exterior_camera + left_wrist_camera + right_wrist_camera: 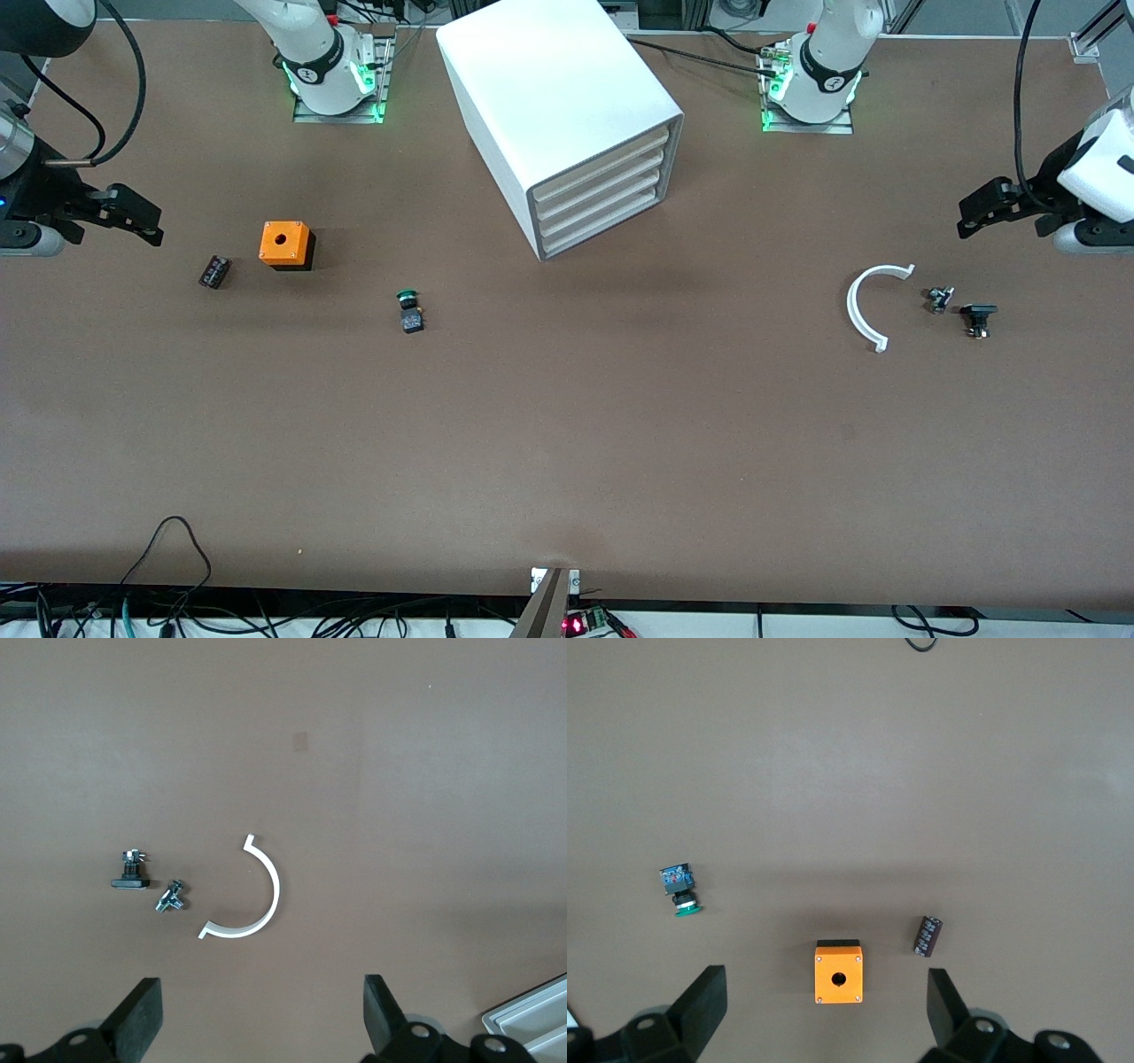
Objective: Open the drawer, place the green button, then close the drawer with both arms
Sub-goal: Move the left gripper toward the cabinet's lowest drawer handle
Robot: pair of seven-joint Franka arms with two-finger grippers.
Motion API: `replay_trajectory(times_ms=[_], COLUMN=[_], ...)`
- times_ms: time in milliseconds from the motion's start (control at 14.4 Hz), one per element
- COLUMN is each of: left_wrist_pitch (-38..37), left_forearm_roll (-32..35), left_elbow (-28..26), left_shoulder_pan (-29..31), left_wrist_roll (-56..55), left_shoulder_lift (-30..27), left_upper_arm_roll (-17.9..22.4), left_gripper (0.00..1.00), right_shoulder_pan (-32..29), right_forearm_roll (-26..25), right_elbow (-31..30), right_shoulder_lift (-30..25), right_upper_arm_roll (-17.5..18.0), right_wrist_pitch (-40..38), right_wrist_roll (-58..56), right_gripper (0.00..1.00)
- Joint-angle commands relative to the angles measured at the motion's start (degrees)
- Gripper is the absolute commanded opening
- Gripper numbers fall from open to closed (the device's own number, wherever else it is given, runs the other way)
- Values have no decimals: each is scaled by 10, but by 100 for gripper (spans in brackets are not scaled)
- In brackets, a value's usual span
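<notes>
The white cabinet (567,115) stands between the two arm bases, its four drawers all shut; the drawer (607,230) is the lowest one. The button (408,310), green cap on a black body, lies on its side on the table nearer to the front camera than the cabinet, toward the right arm's end; the right wrist view also shows the button (679,890). My right gripper (133,217) hangs open and empty over that end of the table, its fingers (709,992) wide apart above the orange box. My left gripper (979,211) hangs open and empty over the left arm's end, fingers (142,1010) spread.
An orange box with a hole (285,244) and a small black part (213,271) lie near the right gripper. A white curved piece (864,306) and two small dark parts (939,299) (978,317) lie below the left gripper. A cabinet corner (532,1023) shows in the left wrist view.
</notes>
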Motion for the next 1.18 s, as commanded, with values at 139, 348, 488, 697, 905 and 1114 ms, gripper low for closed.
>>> replay_trajectory(times_ms=[139,348,488,697,905,1114], left_wrist_pitch=[-2,-2,-3,0,-4,-1], left_forearm_roll=[2,2,1,0,-12,-62], left_elbow=[25,32,32,33,39,29], left_shoulder_pan=[-3,-5,-3,-4,-5,-11], left_wrist_roll=[16,10,14,15,14,12], left_shoulder_lift=[42,46,45,52,91,133], left_upper_arm_roll=[0,-6,-10,-10,-12,-39], left_gripper=[100,100,100,100,100,100], right_shoulder_pan=[0,0,0,0,0,0], right_forearm_roll=[10,10,8,11,11,12], right_elbow=[9,9,10,10,10,9], right_shoulder_lift=[1,1,0,1,1,2], right_upper_arm_roll=[0,0,0,-1,-1,-1], right_wrist_pitch=[-11,-16,-24,-22,-24,-22], right_wrist_roll=[1,1,2,2,3,3], right_gripper=[100,100,100,100,100,100])
